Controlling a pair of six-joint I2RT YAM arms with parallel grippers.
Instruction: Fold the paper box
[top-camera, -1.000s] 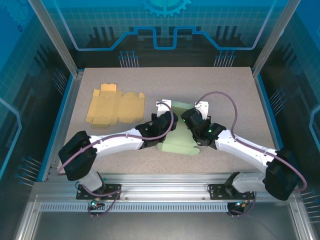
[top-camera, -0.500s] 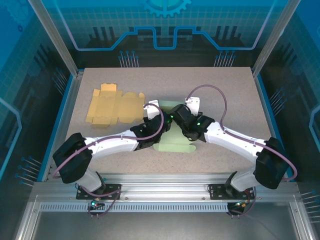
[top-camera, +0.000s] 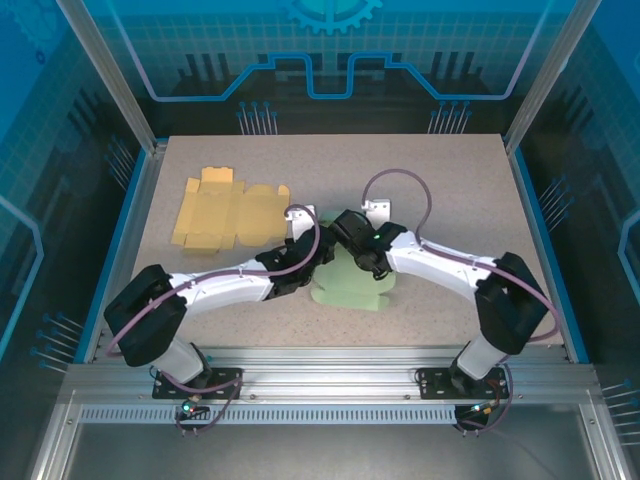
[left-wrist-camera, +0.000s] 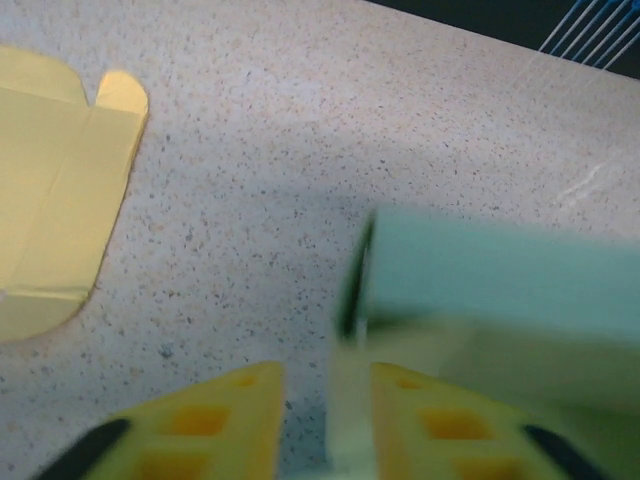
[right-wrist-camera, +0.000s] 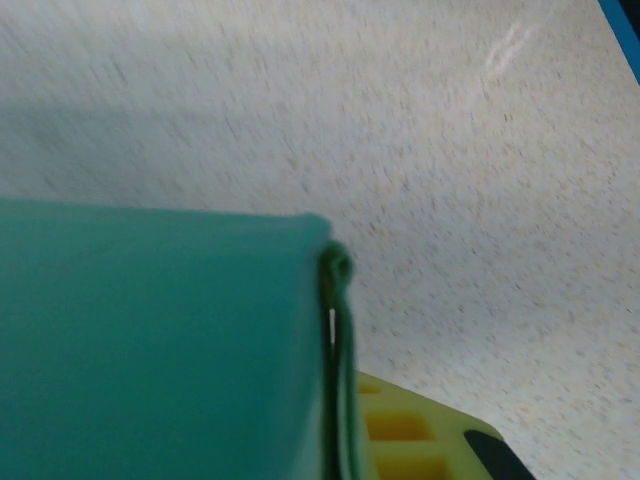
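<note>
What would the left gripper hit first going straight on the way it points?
Probably the green paper box, whose raised panel stands just ahead of the left gripper; depth is blurry, so not certain.

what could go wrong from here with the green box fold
1. The left end effector stands open around an edge of the green paper box, so the right end effector alone seems to pinch it; the fold could spring back or the sheet swivel.
2. In the top view the left arm and right arm meet closely over the box; a further push risks a bump.
3. The yellow flat blank lies near the left arm and might get nudged.
</note>
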